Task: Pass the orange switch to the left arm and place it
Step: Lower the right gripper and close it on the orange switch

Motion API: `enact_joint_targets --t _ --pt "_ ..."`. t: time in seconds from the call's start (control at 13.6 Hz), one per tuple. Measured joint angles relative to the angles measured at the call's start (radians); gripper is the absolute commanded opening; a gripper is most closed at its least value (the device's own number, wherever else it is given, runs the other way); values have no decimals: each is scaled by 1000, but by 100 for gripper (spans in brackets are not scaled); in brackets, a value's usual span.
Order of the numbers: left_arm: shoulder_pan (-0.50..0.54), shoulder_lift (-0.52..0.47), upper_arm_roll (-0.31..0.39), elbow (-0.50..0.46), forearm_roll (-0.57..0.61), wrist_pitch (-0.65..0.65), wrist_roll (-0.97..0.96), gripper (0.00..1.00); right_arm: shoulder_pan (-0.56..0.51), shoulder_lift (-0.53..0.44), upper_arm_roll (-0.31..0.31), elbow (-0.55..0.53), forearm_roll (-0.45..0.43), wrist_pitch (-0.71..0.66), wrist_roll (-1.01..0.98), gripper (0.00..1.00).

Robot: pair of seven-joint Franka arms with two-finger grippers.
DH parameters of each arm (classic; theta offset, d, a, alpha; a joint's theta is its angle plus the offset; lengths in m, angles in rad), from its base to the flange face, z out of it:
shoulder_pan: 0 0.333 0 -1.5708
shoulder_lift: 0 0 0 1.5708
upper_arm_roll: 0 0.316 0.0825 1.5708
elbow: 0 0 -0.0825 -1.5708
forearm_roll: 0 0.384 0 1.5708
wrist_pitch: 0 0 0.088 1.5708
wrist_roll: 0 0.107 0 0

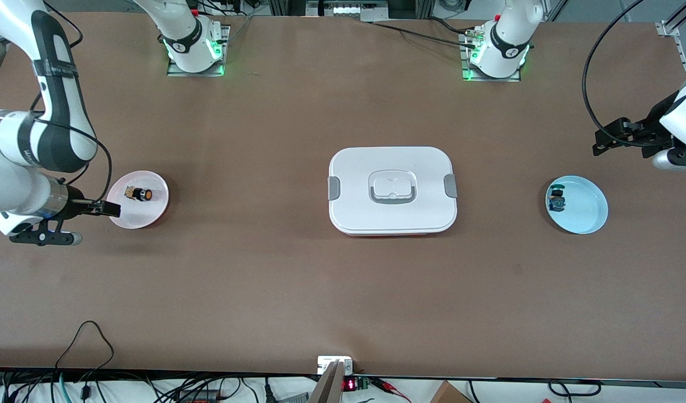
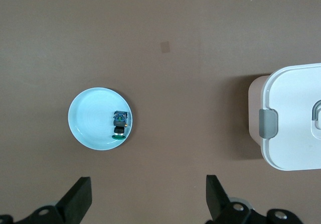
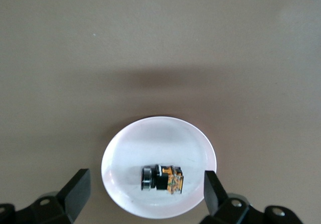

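Observation:
The orange switch (image 1: 138,193) lies on its side on a small pink plate (image 1: 153,215) at the right arm's end of the table. In the right wrist view the switch (image 3: 163,179) lies on the plate (image 3: 155,138) between my spread fingers. My right gripper (image 1: 111,208) is open and empty, over the plate's edge, and shows in its own view (image 3: 145,191). The white box (image 1: 392,190) stands at the table's middle. My left gripper (image 1: 599,143) is open and empty over bare table at the left arm's end; it shows in its own view (image 2: 148,196).
A light-blue plate (image 1: 586,207) with a green-capped, blue-bodied switch (image 1: 557,200) lies at the left arm's end. The left wrist view shows that plate (image 2: 90,118), that switch (image 2: 120,125) and one end of the box (image 2: 293,118). Cables hang along the table's front edge.

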Motion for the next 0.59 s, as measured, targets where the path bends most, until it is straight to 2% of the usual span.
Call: enact_joint_targets --t 0.15,0.59 --pt "0 0 0 0 0 0 0 100 -3 1 0 -78 0 67 0 100" --pt "0 0 0 0 0 -1 0 100 -11 1 -1 -205 0 198 1 100"
